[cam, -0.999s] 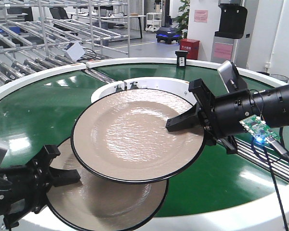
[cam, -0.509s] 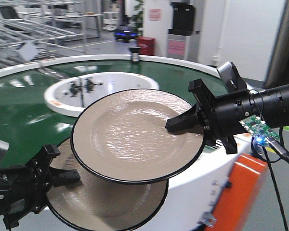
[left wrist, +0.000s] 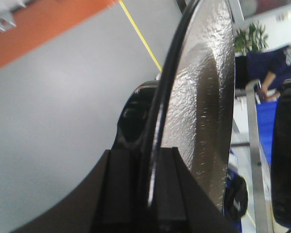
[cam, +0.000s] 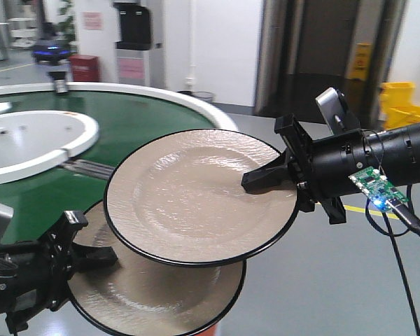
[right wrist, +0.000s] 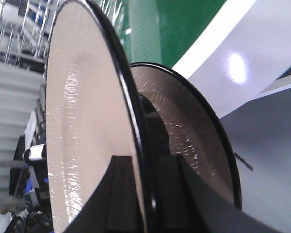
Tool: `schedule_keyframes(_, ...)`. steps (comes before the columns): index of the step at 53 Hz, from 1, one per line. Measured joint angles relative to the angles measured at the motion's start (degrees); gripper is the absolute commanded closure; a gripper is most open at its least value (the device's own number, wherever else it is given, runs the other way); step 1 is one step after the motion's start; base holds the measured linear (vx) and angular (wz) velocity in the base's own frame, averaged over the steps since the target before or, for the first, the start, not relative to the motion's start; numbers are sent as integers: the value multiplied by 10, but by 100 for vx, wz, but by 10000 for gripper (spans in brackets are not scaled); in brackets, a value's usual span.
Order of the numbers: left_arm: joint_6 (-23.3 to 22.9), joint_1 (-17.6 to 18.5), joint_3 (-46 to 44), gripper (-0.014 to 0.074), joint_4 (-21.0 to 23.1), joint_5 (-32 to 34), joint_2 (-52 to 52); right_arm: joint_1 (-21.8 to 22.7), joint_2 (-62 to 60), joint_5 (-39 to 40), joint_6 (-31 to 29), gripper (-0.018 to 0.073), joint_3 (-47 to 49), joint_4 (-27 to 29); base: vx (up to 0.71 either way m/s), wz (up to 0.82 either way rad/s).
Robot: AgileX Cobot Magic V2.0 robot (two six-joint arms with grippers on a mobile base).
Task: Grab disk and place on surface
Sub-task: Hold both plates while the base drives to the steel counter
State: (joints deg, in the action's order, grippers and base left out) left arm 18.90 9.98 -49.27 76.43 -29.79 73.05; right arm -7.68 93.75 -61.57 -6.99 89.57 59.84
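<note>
We are holding two black-rimmed beige plates aloft beside the green conveyor point(cam: 147, 117). Right hand point(cam: 255, 180) is clamping the upper plate point(cam: 189, 199) at its rim; left hand point(cam: 91, 257) is clamping the lower plate point(cam: 161, 297) likewise. We are judging both stiff, glossy-slippery, breakable; rim grips suit them.

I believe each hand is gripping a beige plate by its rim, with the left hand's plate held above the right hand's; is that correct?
Not quite. The front view shows the right hand holding the upper plate, which overlaps the lower plate held by the left hand. Each hand does grip its plate by the rim.
</note>
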Motion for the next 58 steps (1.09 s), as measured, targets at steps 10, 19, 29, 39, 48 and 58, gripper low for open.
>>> schedule_keyframes(10,0,1,0,595,0,-1,0,0,0,0,0,567,0,0,1,-56)
schedule_keyframes(19,0,2,0,595,0,-1,0,0,0,0,0,567,0,0,7,-47)
schedule_keyframes(29,0,2,0,595,0,0,0,0,0,-1,0,567,0,0,13,-45)
schedule_keyframes(39,0,2,0,595,0,0,0,0,0,-1,0,567,0,0,16,-46)
schedule_keyframes(48,0,2,0,595,0,0,0,0,0,-1,0,567,0,0,18,-42)
schedule_keyframes(58,0,2,0,595,0,0,0,0,0,-1,0,567,0,0,20,-34)
